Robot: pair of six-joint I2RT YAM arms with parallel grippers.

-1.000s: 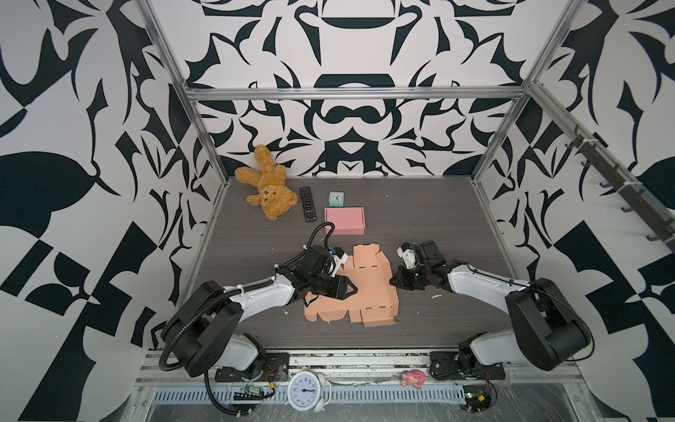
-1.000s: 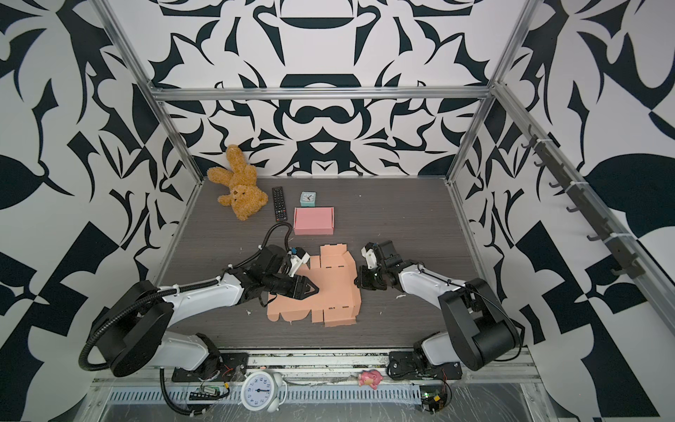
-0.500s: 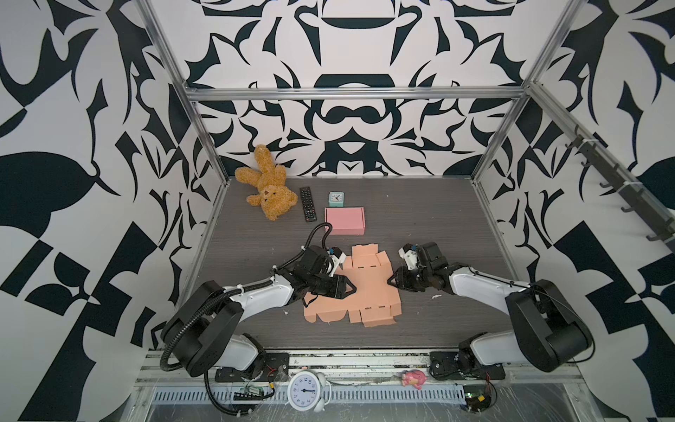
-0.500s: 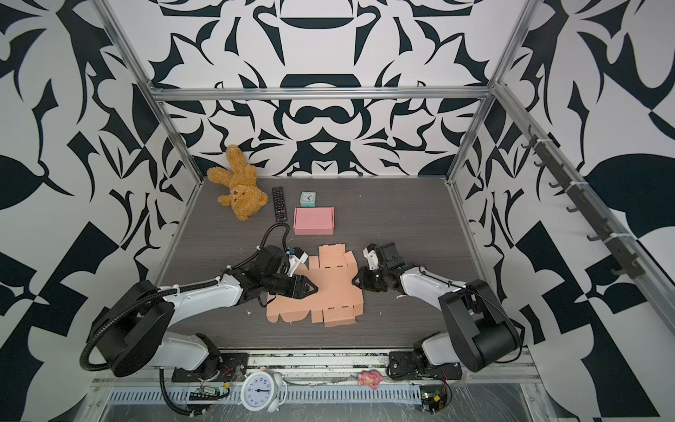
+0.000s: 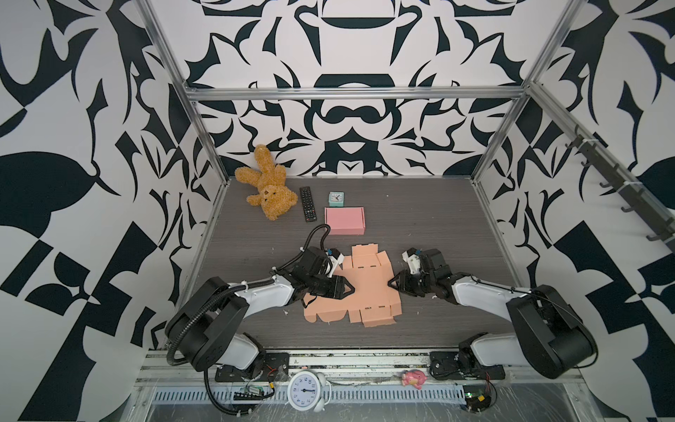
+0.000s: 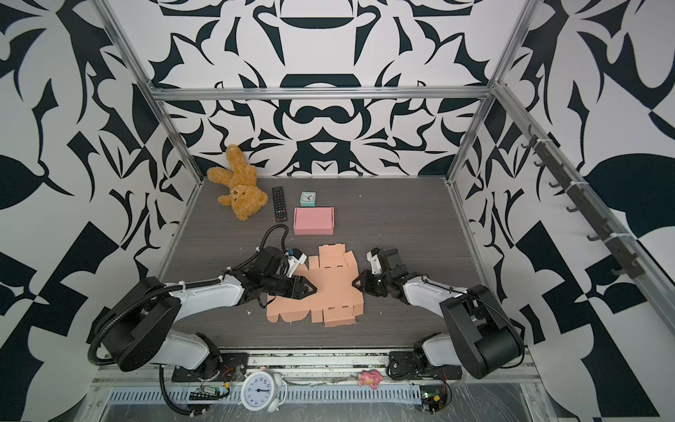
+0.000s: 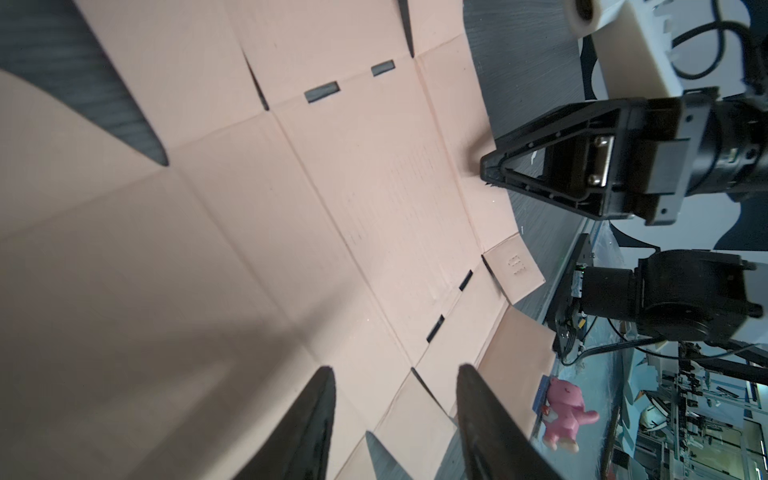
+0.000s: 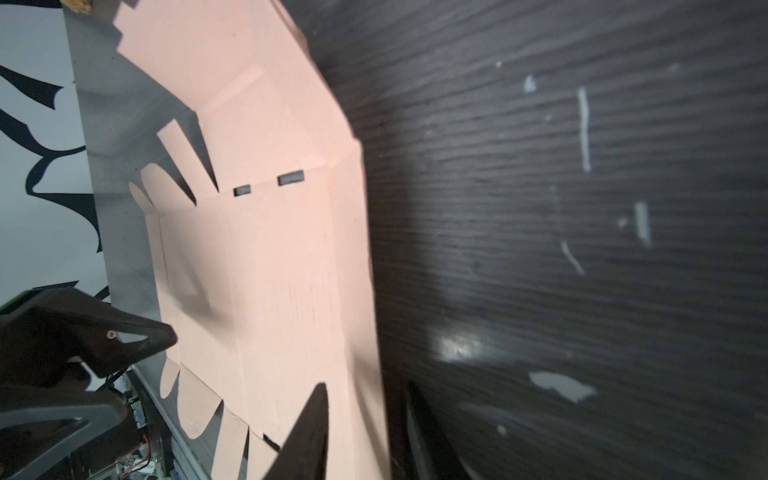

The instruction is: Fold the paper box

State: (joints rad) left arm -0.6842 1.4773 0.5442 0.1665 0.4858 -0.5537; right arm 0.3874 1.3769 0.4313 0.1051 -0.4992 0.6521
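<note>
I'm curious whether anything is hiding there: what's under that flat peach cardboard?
Only the dark table shows, around the cardboard and through its small slots. Everything else beneath is covered by the sheet, so it cannot be seen.

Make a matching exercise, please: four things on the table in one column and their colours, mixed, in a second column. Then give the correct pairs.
Things:
1. teddy bear
2. remote control
3. closed box
4. unfolded cardboard sheet

Colours:
a. black
b. peach
c. pink
d. golden brown

Pairs: 1-d, 2-a, 3-c, 4-b
</note>
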